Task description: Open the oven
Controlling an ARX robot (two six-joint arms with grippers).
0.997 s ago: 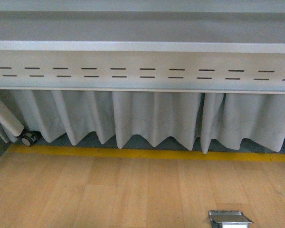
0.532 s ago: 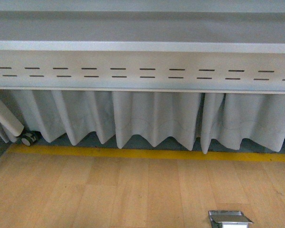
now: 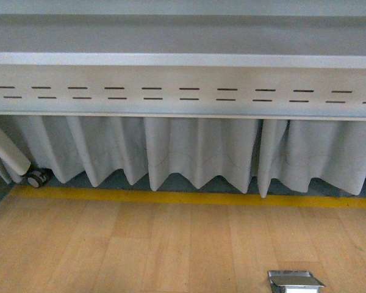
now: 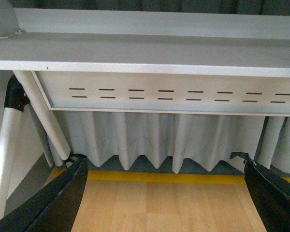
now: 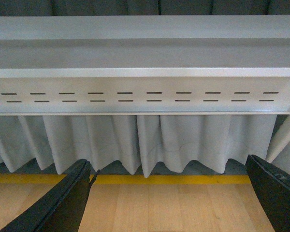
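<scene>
The oven is out of view in all three views. My left gripper (image 4: 164, 193) is open, its black fingers (image 4: 58, 203) spread wide over the wooden floor with nothing between them. My right gripper (image 5: 169, 193) is open too, its black fingers (image 5: 63, 203) far apart and empty. Neither arm shows in the front view.
A grey table edge with slotted panel (image 3: 183, 91) spans the front view, a pleated white curtain (image 3: 195, 152) hanging beneath it. A yellow floor stripe (image 3: 189, 198) borders the wooden floor (image 3: 140, 250). A metal floor box (image 3: 294, 281) sits low right, a caster wheel (image 3: 36, 178) at left.
</scene>
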